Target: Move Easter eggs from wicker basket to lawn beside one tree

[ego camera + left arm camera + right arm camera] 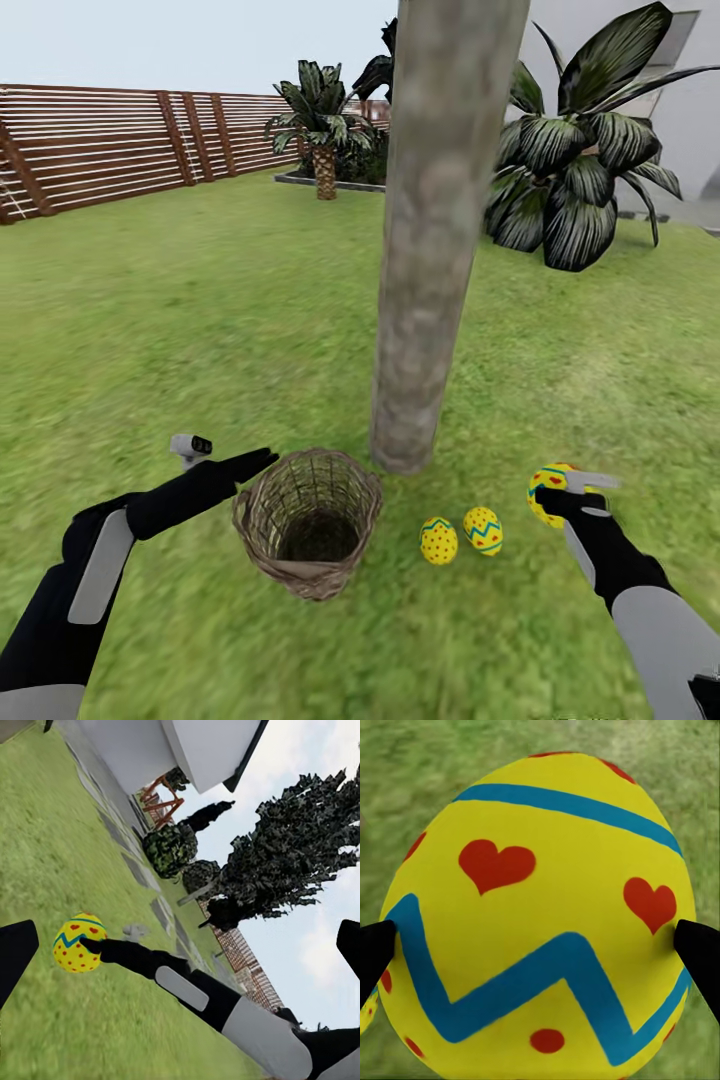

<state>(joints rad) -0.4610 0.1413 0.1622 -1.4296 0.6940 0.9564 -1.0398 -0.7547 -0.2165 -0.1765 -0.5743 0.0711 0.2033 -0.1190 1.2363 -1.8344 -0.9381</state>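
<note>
While two eggs [461, 535] are already lying on the grass [200, 300] near the tree [430, 300], I am holding the third egg [548, 492] in my right gripper [572, 494], its jaws clamped on both sides. My left gripper [240, 466] is hanging open beside the basket [262, 510], which is looking empty, so only setting this last egg down is remaining.

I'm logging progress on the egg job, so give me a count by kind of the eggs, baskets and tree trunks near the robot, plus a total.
Easter eggs: 3, with two on the lawn at and, and one held in the right pincer
Wicker basket: 1, no egg visible inside
Tree with bare trunk: 1
Total: 5
</note>
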